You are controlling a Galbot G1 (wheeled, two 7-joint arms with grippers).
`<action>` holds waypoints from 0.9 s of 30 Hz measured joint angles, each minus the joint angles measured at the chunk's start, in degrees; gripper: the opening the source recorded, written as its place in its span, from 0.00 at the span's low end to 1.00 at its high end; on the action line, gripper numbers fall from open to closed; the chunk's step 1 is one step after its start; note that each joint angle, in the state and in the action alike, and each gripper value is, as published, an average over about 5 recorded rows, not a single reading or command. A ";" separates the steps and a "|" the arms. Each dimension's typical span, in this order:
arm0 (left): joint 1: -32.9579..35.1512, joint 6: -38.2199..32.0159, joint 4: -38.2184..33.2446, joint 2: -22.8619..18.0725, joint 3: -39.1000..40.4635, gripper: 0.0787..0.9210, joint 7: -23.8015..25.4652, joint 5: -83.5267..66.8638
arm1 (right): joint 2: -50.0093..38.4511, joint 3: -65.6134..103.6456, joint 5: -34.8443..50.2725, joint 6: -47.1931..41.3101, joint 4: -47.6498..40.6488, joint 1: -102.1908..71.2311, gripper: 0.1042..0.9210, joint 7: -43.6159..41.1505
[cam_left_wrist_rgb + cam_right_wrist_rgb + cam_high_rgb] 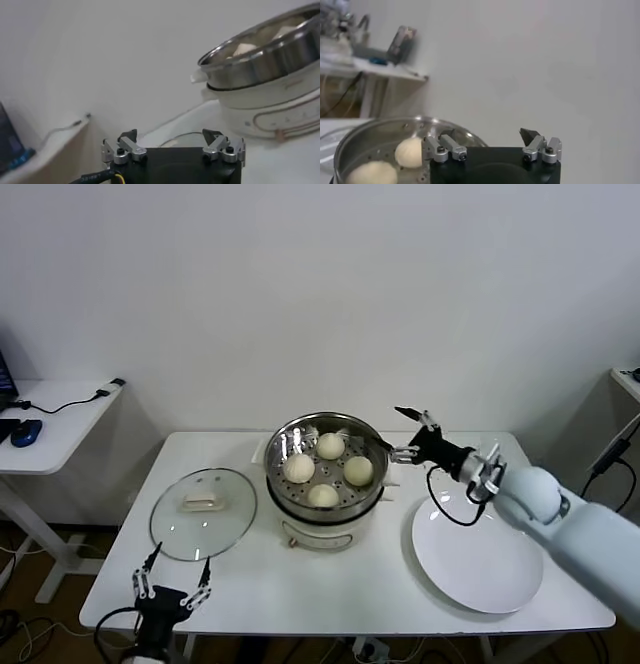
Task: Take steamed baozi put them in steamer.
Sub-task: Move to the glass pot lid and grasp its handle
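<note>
- The white tabletop [300,584] carries everything.
- The steamer [325,519] stands mid-tabletop, toward the back edge, on its cream base.
- A white plate [480,569] lies near the front right corner.
- A glass lid [203,514] lies flat toward the left edge.
- The right gripper [405,434] hovers beside the steamer's right rim, fingers spread and empty.
- The left gripper [172,579] waits at the front left edge, fingers apart, empty.
- Four buns [330,446] sit inside the steamer.

Four baozi [327,470] fill the steamer [283,502] floor.
</note>
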 measured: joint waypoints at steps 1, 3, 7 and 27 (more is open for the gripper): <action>-0.15 -0.09 0.01 0.20 -0.24 0.88 -0.24 2.09 | 0.95 3.44 -0.65 0.00 0.43 -3.33 0.88 0.33; -0.57 -0.34 0.21 0.66 -0.67 0.88 -0.75 7.08 | 2.95 9.90 -1.78 -0.01 1.17 -9.59 0.88 0.93; -1.75 -0.48 0.93 1.97 -0.94 0.88 -1.45 19.60 | 7.11 21.22 -3.57 -0.06 2.01 -20.55 0.88 1.94; -17.68 7.59 14.99 8.44 5.37 0.88 -3.03 50.92 | 20.71 41.43 -11.28 1.04 0.49 -41.96 0.88 4.68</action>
